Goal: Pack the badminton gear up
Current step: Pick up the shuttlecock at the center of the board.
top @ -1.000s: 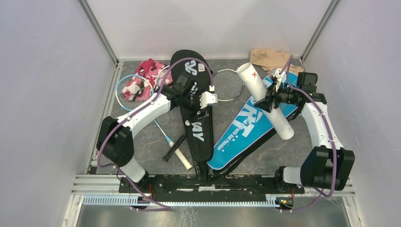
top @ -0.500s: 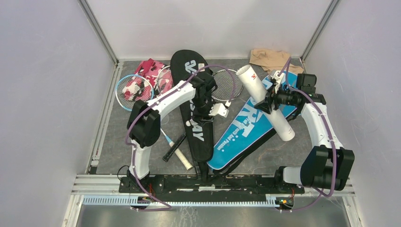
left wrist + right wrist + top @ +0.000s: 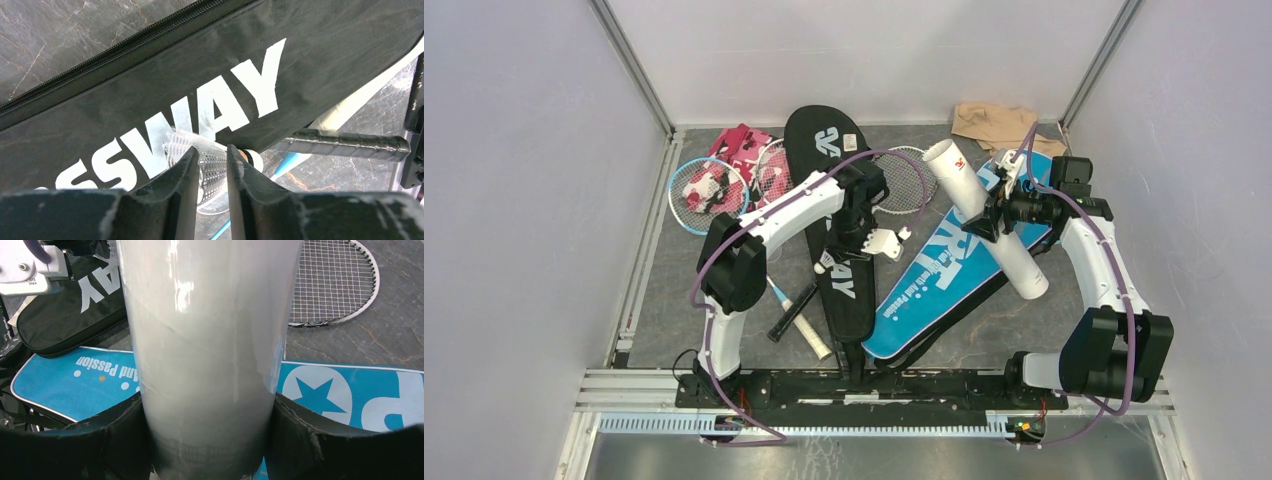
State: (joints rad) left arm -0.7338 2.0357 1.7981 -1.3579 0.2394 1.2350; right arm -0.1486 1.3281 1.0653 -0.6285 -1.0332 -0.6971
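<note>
L jaws closing on shuttlecock (image 3: 211,165) by black cover (image 3: 150,75); R jaws clamp white tube (image 3: 205,340).

- The left arm (image 3: 774,215) rises from its base at the near edge with the elbow bent high. Its forearm reaches toward the table's middle and the wrist is tipped downward.
- The left gripper (image 3: 212,150) has its jaws nearly together, still closing on a shuttlecock (image 3: 207,162).
- The right arm (image 3: 1099,265) runs up along the right edge, wrist turned inward.
- The right gripper (image 3: 207,407) is spread wide, with both fingers pressed against a white tube (image 3: 205,330).
</note>
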